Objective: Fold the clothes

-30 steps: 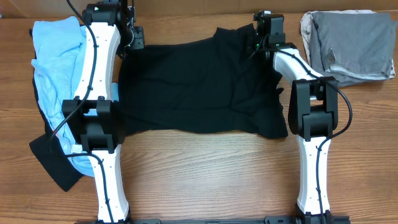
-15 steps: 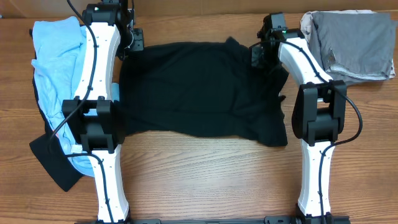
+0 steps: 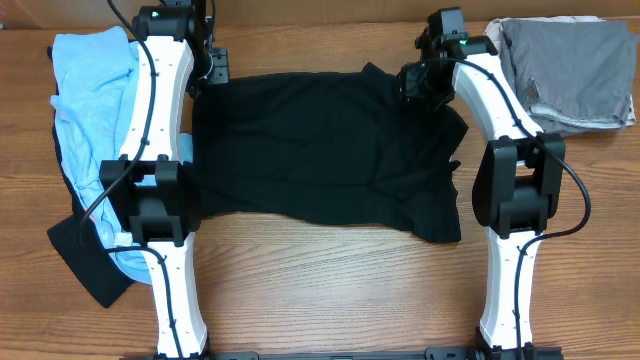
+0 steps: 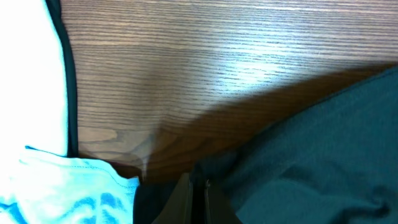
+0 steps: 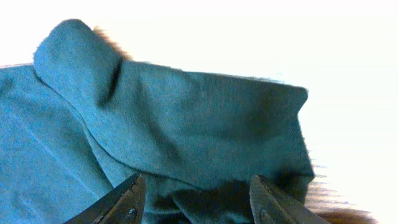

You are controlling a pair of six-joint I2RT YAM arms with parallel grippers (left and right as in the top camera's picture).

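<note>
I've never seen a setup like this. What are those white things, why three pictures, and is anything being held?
The white things are two robot arms at a table, set to fold clothes. The wide picture comes from a camera above; the two close-ups come from a camera on each wrist, looking past its own fingers. A black garment lies spread between the arms, a light blue garment is heaped at the robot's left, and a grey garment lies folded at its far right. The left hand looks closed on the black garment's edge. The right hand is open, its fingers either side of the cloth, gripping nothing.
</note>
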